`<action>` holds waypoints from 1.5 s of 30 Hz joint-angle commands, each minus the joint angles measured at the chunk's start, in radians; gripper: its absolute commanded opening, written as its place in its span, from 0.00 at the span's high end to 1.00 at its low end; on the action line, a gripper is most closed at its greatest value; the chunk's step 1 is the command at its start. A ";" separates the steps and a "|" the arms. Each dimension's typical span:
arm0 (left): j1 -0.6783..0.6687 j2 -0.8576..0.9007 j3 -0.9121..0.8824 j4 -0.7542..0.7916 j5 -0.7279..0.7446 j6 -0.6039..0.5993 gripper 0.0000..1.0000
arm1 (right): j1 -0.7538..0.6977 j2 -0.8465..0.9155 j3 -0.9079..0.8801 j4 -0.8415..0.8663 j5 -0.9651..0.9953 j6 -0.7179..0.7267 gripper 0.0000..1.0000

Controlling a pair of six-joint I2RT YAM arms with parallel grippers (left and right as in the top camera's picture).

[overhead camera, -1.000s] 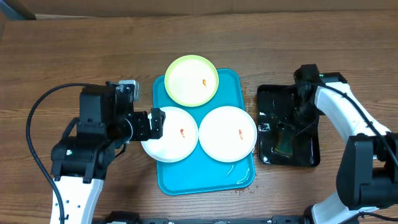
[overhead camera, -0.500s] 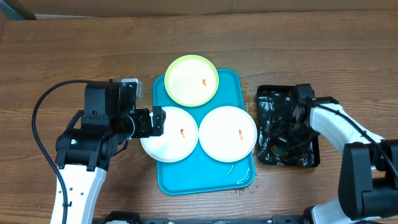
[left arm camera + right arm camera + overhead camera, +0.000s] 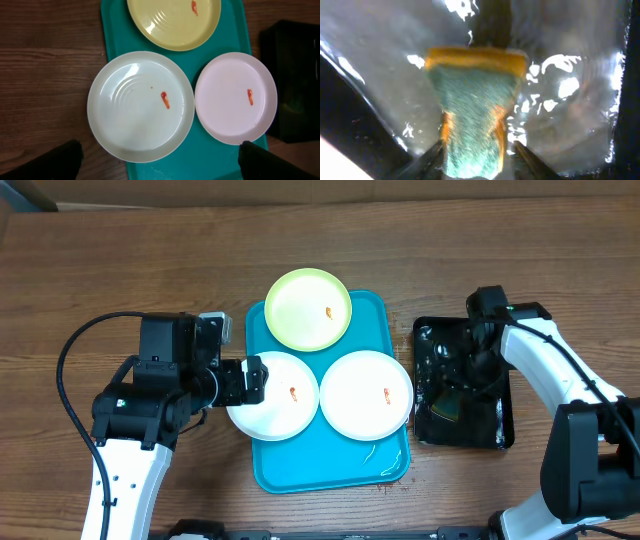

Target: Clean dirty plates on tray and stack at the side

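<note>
The turquoise tray (image 3: 330, 465) holds three plates. The yellow-green plate (image 3: 300, 315) lies at its far end, a white plate (image 3: 270, 405) at the near left and a second white plate (image 3: 360, 405) at the near right. Each has a small orange smear. My left gripper (image 3: 252, 378) is open and empty over the left rim of the near-left white plate (image 3: 135, 107), its fingers wide apart (image 3: 160, 161). My right gripper (image 3: 470, 375) is down in the black tray (image 3: 500, 435), shut on a wet green-and-yellow sponge (image 3: 472, 105) with a finger on each side (image 3: 479, 157).
The black tray stands right of the turquoise tray and holds glinting water (image 3: 570, 85). Bare wooden table (image 3: 120, 260) lies to the left, behind and in front of the trays. The left arm's black cable (image 3: 70, 355) loops at the left.
My right gripper has shifted about inside the black tray with the sponge, first nearer, then back toward the far side. The left gripper and the plates have barely moved.
</note>
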 commanded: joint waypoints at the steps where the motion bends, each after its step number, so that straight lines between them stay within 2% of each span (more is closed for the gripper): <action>1: -0.002 0.005 0.016 0.000 0.043 0.022 0.01 | 0.006 -0.011 -0.052 0.023 0.008 0.057 0.81; 3: -0.002 0.006 0.016 0.000 0.042 0.023 0.00 | 0.010 -0.011 -0.106 0.096 0.008 0.064 0.82; 4: -0.002 0.007 0.016 0.000 0.042 0.022 0.00 | 0.009 -0.010 -0.156 0.197 0.008 0.064 0.84; 6: -0.002 0.009 0.016 0.000 0.042 0.022 0.00 | 0.009 -0.010 -0.196 0.300 0.008 0.064 0.95; 8: -0.002 0.017 0.016 0.000 0.042 0.023 0.00 | 0.009 -0.010 -0.210 0.358 0.006 0.063 0.96; 16: -0.002 0.020 0.016 -0.004 0.042 0.023 0.00 | 0.008 -0.028 -0.023 0.115 0.008 -0.059 0.96; 19: -0.002 0.020 0.016 -0.004 0.041 0.023 0.00 | 0.008 -0.037 0.022 0.063 0.008 -0.068 0.79; 21: -0.002 0.020 0.016 -0.004 0.041 0.023 0.00 | 0.008 -0.038 0.021 0.032 -0.006 -0.063 0.74; 26: -0.002 0.020 0.016 -0.005 0.042 0.023 0.00 | 0.018 -0.038 -0.032 -0.016 -0.087 -0.062 0.66; 28: -0.002 0.020 0.016 -0.005 0.041 0.023 0.00 | 0.026 -0.038 -0.071 -0.001 -0.083 -0.037 0.66; 30: -0.002 0.020 0.016 -0.004 0.040 0.023 0.00 | 0.032 -0.038 -0.123 0.054 -0.083 -0.008 0.70; 31: -0.002 0.020 0.016 -0.005 0.038 0.023 0.00 | 0.033 -0.038 -0.158 0.100 -0.082 0.011 0.83; 32: -0.002 0.020 0.016 -0.004 0.038 0.023 0.00 | 0.033 -0.038 -0.194 0.152 -0.082 0.028 0.88; 35: -0.002 0.020 0.016 -0.005 0.038 0.023 0.01 | 0.030 -0.038 -0.279 0.303 -0.072 0.042 0.96; 39: -0.002 0.020 0.016 -0.005 0.038 0.023 0.00 | 0.029 -0.040 -0.252 0.282 -0.071 0.029 0.96; 44: -0.002 0.020 0.016 -0.005 0.037 0.023 0.00 | 0.029 -0.057 -0.129 0.137 -0.029 -0.026 0.96; 45: -0.002 0.020 0.016 -0.004 0.035 0.023 0.00 | 0.029 -0.063 -0.098 0.105 -0.019 -0.039 0.92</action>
